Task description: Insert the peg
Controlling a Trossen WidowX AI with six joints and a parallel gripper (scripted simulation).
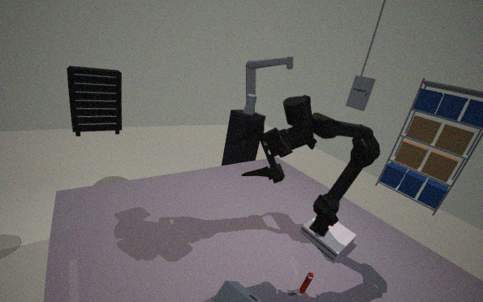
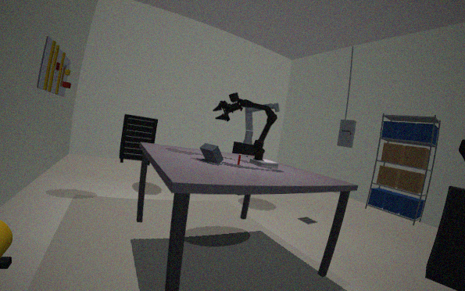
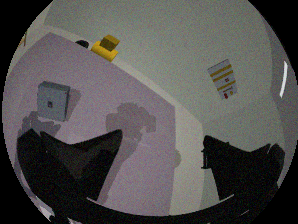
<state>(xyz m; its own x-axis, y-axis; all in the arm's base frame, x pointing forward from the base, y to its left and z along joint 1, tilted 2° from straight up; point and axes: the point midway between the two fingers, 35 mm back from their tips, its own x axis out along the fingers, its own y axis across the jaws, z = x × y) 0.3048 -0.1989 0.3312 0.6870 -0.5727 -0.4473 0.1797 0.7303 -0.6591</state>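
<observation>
The red peg (image 1: 307, 282) (image 2: 239, 159) stands upright on the table between the panel block and the arm's base. Its cross-section is too small to tell surely. The grey block with the sloped panel (image 1: 231, 291) (image 2: 209, 152) (image 3: 59, 93) stands on the table; the wrist view shows a small, dark, squarish hole in its face. My gripper (image 1: 252, 158) (image 2: 215, 114) (image 3: 165, 137) is open and empty, high above the table and well away from the peg and the panel. The peg does not show in the wrist view.
The purple table (image 1: 91, 203) (image 2: 224, 180) (image 3: 150, 170) carries the arm's white base plate (image 1: 344, 235) (image 2: 270, 164). Shadows of the arm fall across the table. A shelf rack (image 1: 437, 146) (image 2: 402, 168) and a dark cabinet (image 1: 97, 99) (image 2: 138, 137) stand beyond the table.
</observation>
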